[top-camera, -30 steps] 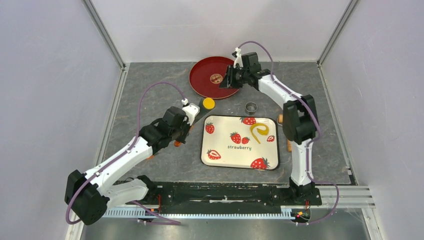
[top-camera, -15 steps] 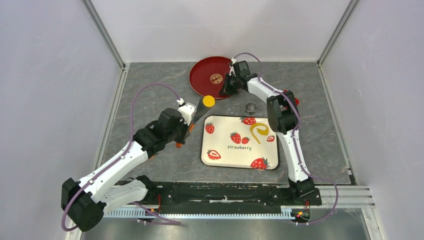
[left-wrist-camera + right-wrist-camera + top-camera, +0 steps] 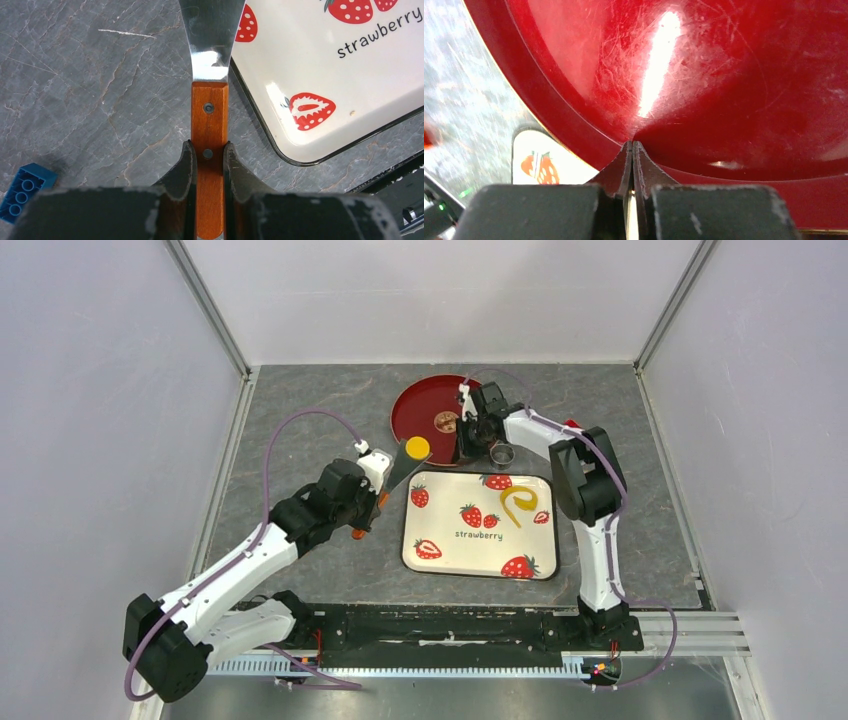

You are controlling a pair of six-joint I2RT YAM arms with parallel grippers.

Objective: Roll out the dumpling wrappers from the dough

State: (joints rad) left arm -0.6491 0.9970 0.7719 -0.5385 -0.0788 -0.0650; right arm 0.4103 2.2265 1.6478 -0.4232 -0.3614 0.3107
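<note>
We see left gripper (image 3: 207, 155) clamped on spatula (image 3: 210, 112), wrapper (image 3: 417, 448) riding its blade tip; right gripper (image 3: 632, 150) shut empty against red plate (image 3: 724, 75) rim. Any tilt could slide the wrapper off.

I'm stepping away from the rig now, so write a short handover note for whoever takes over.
Left gripper: shut on the spatula's wooden handle; one yellow wrapper lies on its blade tip, between red plate and strawberry tray.
Right gripper: shut and empty, against the plate's rim.
Done: one wrapper cut and lifted.
Left: set it on the plate; a dough strip lies on the tray, ring cutter beside it.
</note>
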